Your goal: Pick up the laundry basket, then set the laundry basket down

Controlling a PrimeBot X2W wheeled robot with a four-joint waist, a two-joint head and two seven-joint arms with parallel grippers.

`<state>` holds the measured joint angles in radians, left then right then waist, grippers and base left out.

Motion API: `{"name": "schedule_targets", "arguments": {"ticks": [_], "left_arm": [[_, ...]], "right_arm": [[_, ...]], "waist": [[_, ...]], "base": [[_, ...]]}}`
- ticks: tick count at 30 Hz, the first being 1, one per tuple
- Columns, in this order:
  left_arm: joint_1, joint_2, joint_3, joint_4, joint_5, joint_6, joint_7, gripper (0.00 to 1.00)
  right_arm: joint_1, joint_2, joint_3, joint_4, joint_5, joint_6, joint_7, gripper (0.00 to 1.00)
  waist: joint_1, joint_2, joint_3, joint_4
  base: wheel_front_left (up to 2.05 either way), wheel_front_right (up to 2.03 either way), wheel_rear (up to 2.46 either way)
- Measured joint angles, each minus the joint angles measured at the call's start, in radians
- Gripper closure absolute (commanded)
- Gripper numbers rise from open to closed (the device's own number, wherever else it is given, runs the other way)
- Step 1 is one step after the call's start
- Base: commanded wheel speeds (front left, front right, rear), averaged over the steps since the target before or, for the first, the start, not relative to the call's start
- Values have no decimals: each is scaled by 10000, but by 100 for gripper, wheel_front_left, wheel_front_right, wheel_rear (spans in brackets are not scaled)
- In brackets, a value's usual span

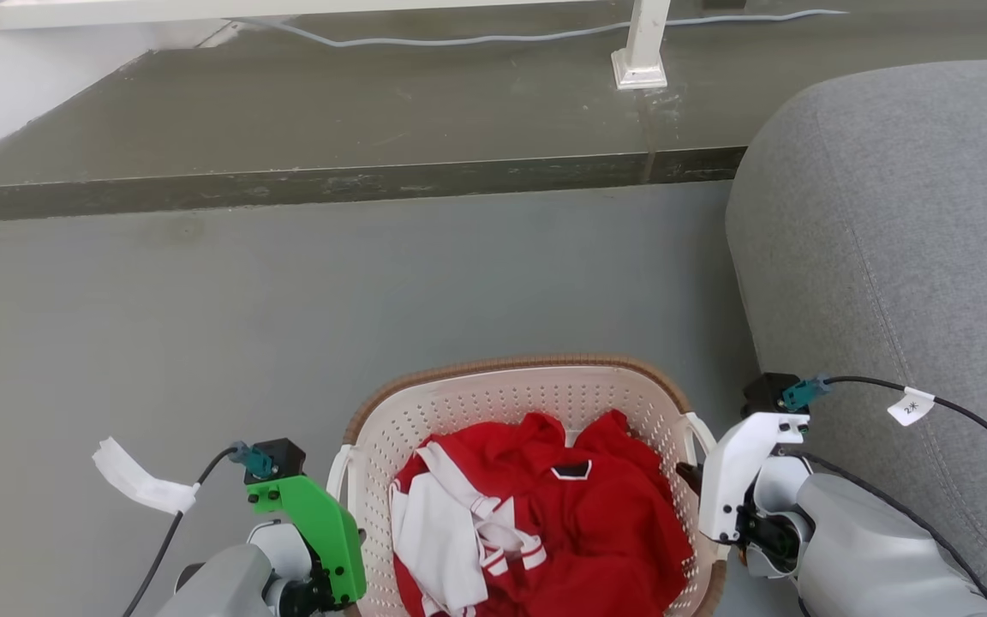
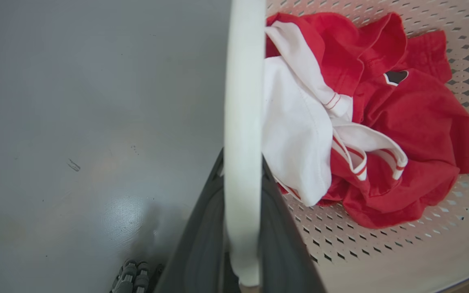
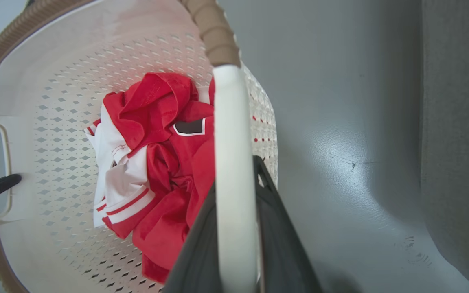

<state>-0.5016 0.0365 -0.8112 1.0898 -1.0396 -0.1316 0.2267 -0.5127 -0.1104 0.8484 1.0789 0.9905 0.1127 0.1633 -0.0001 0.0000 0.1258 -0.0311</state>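
Observation:
The laundry basket [image 1: 511, 367] is cream-white and perforated with a brown rim, at the bottom centre of the head view. It holds a red and white garment [image 1: 536, 523]. My left gripper [image 1: 331, 583], under a green mount, is at the basket's left side. In the left wrist view the gripper [image 2: 242, 162] is shut on the white loop handle [image 2: 244, 101]. At the opposite side, my right gripper [image 1: 695, 480] sits under a white mount. Its wrist view shows the gripper [image 3: 236, 175] shut on the other white handle [image 3: 228, 114]. I cannot tell whether the basket touches the floor.
A grey sofa [image 1: 888, 240] stands close on the right, near my right arm. A low dark step [image 1: 331, 180] crosses the floor ahead, with a white post [image 1: 641, 51] and a cable [image 1: 459, 38] on it. Grey floor [image 1: 202, 326] lies open ahead and to the left.

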Motion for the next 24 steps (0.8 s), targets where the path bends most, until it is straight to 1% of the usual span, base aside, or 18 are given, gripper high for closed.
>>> {"name": "schedule_targets", "arguments": {"ticks": [9, 24], "left_arm": [[0, 81, -88, -63, -71, 0, 276, 100], [0, 150, -267, -194, -297, 0, 291, 100]], "right_arm": [[0, -29, 104, 12, 157, 0, 247, 100], [-2, -86, 334, 0, 401, 0, 313, 100]], "waist": [[0, 0, -65, 13], [0, 0, -8, 27]], "base": [[0, 0, 0], [0, 0, 0]]}}
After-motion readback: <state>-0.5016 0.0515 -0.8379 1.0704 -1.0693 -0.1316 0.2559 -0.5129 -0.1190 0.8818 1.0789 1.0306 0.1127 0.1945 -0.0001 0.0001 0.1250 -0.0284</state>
